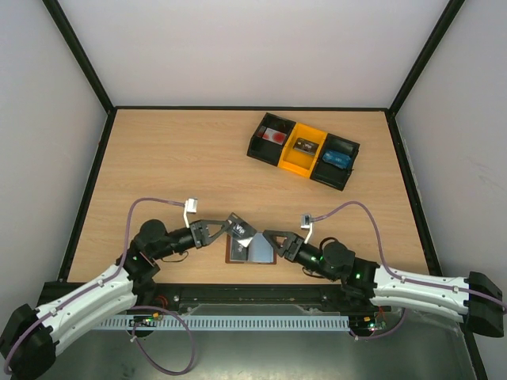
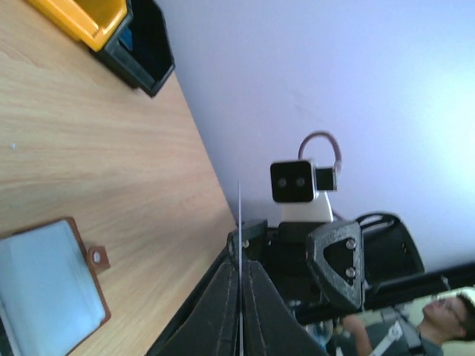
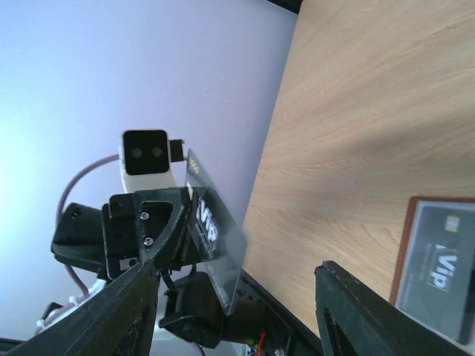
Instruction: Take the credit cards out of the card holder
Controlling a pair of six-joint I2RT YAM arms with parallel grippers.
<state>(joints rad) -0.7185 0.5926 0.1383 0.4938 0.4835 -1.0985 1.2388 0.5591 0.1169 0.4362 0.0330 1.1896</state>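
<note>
The brown card holder (image 1: pixel 236 252) lies open on the table near the front edge, between my two grippers. A grey credit card (image 1: pixel 261 250) lies in it, marked VIP (image 3: pixel 441 278) in the right wrist view. My left gripper (image 1: pixel 232 227) is shut on another credit card (image 1: pixel 242 233) and holds it above the holder's left half. That card shows edge-on as a thin line (image 2: pixel 240 215) between the closed fingers, and as a dark VIP card (image 3: pixel 215 237) from the right wrist. My right gripper (image 1: pixel 272 240) is open and empty, facing it.
A black-and-yellow tray of bins (image 1: pixel 303 150) stands at the back right with small items inside. Its yellow bin (image 2: pixel 82 18) and a black bin (image 2: pixel 145 44) show in the left wrist view. The black table rim runs along the near edge.
</note>
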